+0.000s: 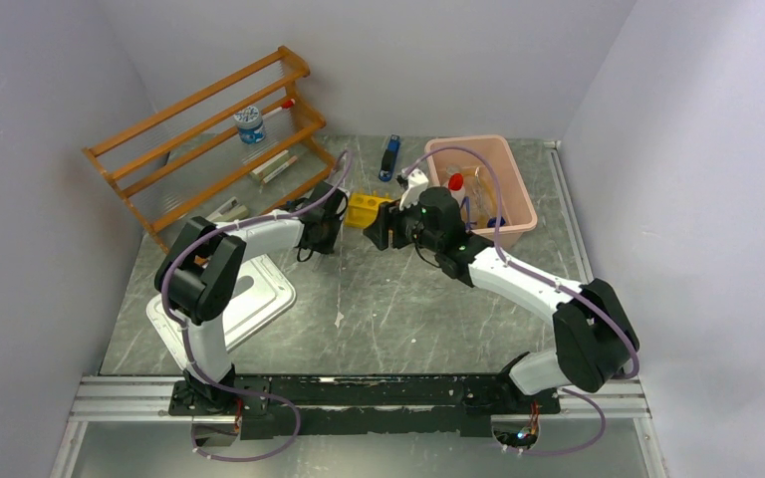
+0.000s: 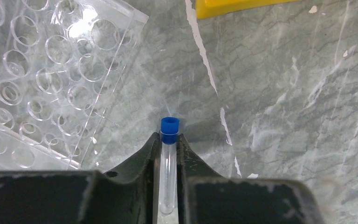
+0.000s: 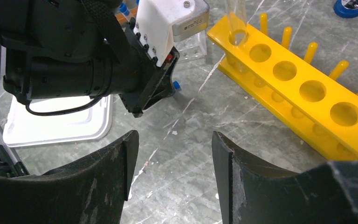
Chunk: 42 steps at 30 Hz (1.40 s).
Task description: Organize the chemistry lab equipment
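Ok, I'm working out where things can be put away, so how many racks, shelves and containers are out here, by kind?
Tube racks: 2, the yellow rack and the clear rack
Wooden shelf: 1
Pink bin: 1
White tray: 1
Total: 5

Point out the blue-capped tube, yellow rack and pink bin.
blue-capped tube [image 2: 168,163], left wrist view, on the clear body below the cap.
yellow rack [image 3: 298,80], right wrist view, on the top plate between two holes.
pink bin [image 1: 520,184], top external view, on its right wall.
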Tool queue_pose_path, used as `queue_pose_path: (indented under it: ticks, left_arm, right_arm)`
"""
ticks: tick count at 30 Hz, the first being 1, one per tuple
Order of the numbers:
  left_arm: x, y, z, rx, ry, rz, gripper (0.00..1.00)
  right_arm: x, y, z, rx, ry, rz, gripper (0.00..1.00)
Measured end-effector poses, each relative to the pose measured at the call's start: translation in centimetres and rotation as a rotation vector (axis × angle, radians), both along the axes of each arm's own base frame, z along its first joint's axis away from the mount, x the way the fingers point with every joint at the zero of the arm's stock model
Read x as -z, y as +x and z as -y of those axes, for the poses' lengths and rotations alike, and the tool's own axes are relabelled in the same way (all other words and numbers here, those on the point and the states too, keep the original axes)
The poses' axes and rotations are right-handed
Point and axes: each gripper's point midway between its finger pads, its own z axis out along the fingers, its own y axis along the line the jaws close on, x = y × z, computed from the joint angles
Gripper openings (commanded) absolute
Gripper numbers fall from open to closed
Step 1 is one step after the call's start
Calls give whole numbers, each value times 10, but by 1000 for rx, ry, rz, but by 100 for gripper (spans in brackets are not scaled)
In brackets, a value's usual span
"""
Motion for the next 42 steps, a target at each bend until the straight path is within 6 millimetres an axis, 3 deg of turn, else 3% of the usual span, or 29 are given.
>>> queue_pose_path:
  ticks: [9, 12, 18, 21, 29, 38, 40, 42]
  left_arm:
    - [-9, -9, 3, -18, -56, -10, 6]
    - [-36, -13, 12, -46, -152, 19, 6]
    - [-123, -9, 37, -142, -466, 160, 6]
    - [-149, -12, 47, -184, -606, 179, 6]
    - [-161, -19, 62, -256, -763, 115, 6]
    - [-170, -23, 65, -279, -816, 94, 7]
    - [-172, -23, 65, -281, -821, 94, 17]
    - [-172, -23, 66, -279, -821, 94, 39]
  right_arm:
    - [-1, -8, 6, 2, 9, -8, 66]
    - [-2, -13, 4, -14, 26, -17, 68]
    - [-1, -24, -5, -46, 100, -84, 69]
    - [-2, -25, -16, -63, 163, -126, 69]
    - [15, -25, -44, -82, 271, -315, 63]
    - [7, -13, -60, -69, 345, -368, 29]
    - [6, -13, -63, -81, 355, -368, 24]
    - [5, -14, -64, -93, 361, -363, 20]
